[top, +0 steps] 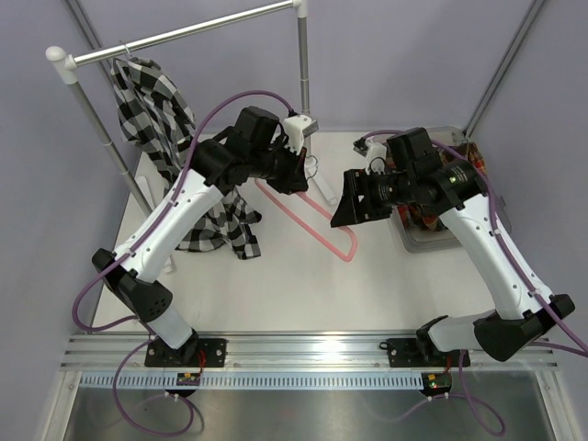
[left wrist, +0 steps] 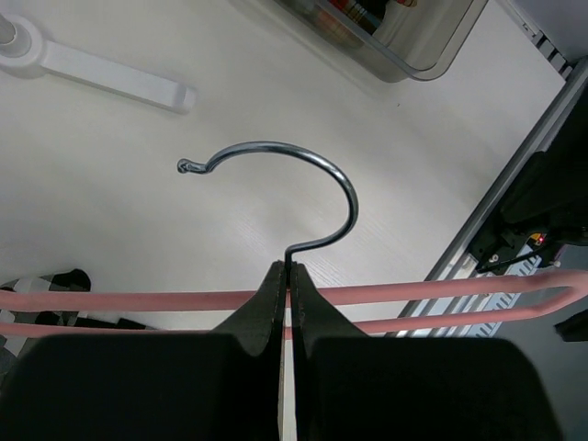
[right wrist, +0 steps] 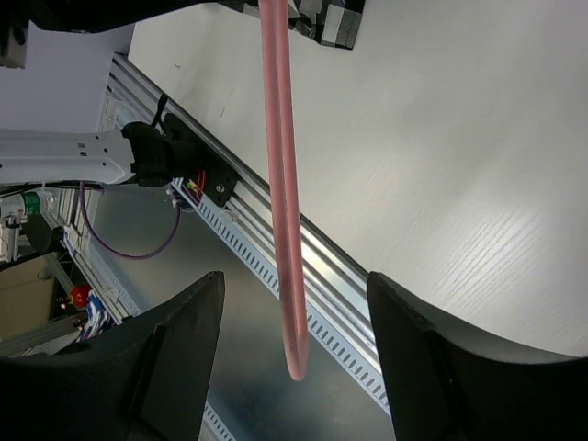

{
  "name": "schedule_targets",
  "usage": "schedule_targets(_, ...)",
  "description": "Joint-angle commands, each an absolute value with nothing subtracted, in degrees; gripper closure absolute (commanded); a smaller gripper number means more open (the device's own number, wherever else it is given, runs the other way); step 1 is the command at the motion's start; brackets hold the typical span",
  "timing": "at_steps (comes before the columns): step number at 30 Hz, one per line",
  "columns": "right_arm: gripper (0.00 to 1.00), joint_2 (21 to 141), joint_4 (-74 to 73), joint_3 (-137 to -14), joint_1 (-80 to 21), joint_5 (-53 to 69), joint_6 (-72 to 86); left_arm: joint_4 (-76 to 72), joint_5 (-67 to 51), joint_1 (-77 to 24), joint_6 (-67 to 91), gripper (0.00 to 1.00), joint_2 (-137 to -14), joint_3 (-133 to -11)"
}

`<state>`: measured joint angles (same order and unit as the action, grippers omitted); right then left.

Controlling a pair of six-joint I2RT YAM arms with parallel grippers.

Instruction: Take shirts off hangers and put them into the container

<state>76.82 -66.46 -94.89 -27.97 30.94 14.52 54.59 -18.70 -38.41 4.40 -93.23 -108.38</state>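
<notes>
While the left gripper [left wrist: 288,276] is pinched shut on the pink hanger [left wrist: 413,292] right at the foot of its hook [left wrist: 266,144], what is the right gripper [right wrist: 294,285] there for? (Ana)

It stands open, one finger on each side of the hanger's far corner, touching neither side. My guess is that the left holds the neck so the bare frame hangs level over the table [top: 276,294], and the right is placed to take the other end (Ben)

So that hanger has no shirt on it? (Ana)

None. The red plaid shirt [top: 474,158] lies in the container [top: 424,241] at the far right, mostly hidden under the right arm. The black-and-white shirt [top: 152,101] hangs from the rail [top: 202,32] at the far left, and its lower part seems to reach the table. Of its hanger I can make out only a bit of hook at the rail (Ben)

Then roughly half is done. What stands in the way? (Ana)

The pink hanger itself, I'd say. It spans the middle between both arms, and the left one must be rid of it to reach the rail. The rail's post [top: 301,64] and white foot [left wrist: 101,78] stand close behind the left wrist, and the right arm covers most of the container, so it would have to swing aside before anything goes in (Ben)
</notes>
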Motion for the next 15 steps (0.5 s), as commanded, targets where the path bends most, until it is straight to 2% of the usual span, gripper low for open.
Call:
schedule_targets(1, 0.31, 77.5, -63.3, -95.0, -29.8, 31.3, 12.2, 53.8, -22.1, -38.9, 4.9, 1.0, -93.4, -112.1)
schedule_targets(6, 0.44, 78.0, -62.1, -94.1, -30.8, 30.9, 12.6, 54.5, -21.6, -38.8, 4.7, 1.0, -93.7, -113.0)
schedule_targets(7, 0.54, 78.0, -62.1, -94.0, -30.9, 30.9, 12.6, 54.6, -21.6, -38.8, 4.7, 1.0, -93.8, -113.5)
schedule_targets(10, 0.7, 77.8, -62.7, -93.9, -31.1, 30.4, 12.5, 54.8, -22.4, -38.8, 5.2, 1.0, -94.4, -114.8)
schedule_targets(11, 0.82, 77.7, -62.8, -93.8, -31.2, 30.1, 12.7, 54.8, -22.5, -38.8, 5.3, 1.0, -94.5, -115.0)
schedule_targets(13, 0.98, 77.5, -62.8, -93.8, -31.3, 29.7, 12.9, 55.1, -22.8, -38.8, 5.6, 1.0, -95.1, -116.3)
schedule_targets(15, 1.0, 77.6, -63.2, -94.2, -31.6, 29.2, 13.3, 56.2, -23.1, -38.9, 5.9, 1.0, -95.8, -117.6)
